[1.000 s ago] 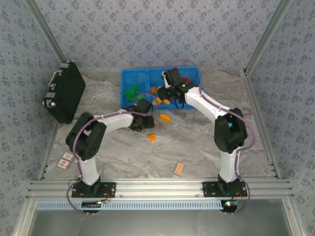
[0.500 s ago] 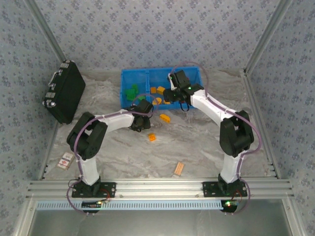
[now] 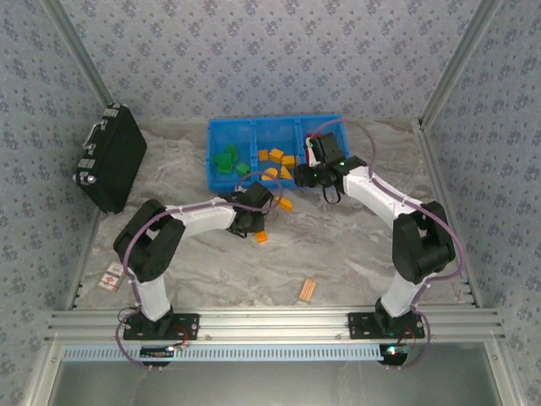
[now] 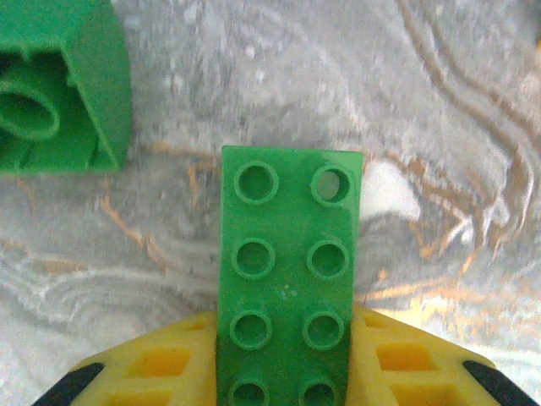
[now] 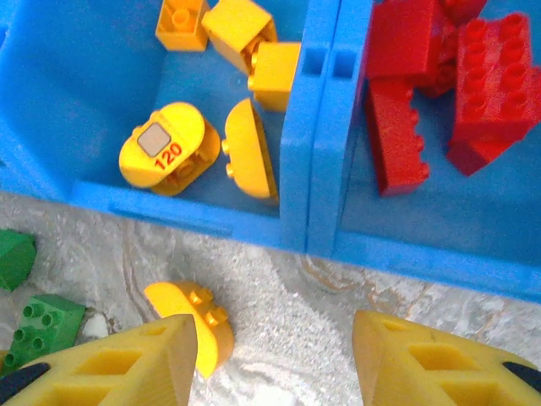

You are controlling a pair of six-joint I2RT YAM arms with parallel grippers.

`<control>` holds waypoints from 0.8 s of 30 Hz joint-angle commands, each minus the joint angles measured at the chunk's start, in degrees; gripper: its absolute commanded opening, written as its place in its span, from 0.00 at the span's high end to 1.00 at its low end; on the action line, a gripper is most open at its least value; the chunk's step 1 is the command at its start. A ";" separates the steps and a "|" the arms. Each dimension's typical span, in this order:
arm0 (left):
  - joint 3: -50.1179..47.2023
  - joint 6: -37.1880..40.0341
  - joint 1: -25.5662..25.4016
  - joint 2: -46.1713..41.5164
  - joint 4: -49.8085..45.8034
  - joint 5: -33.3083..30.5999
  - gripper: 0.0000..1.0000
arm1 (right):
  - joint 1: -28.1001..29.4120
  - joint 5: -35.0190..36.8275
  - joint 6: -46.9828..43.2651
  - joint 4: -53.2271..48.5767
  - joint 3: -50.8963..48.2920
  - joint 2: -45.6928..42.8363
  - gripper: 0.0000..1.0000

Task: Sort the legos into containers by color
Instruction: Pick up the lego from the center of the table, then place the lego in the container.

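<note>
Left pincer [image 3: 252,218] clamped tight, arm bent low — right pincer [image 5: 275,338] jaws apart, arm extended forward.

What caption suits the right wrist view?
Open right hand above a yellow brick on the table, beside the bin.

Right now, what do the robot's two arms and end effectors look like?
Both the left arm and right arm have white links and black joint housings, with a thin purple cable looping alongside. The end effector fingers are yellow plastic with recessed pockets and black outer corners.
</note>
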 commanded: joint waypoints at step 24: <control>18.39 19.33 10.57 -9.53 -2.39 -11.62 0.77 | 8.52 -1.78 -8.39 1.71 -3.90 3.00 0.43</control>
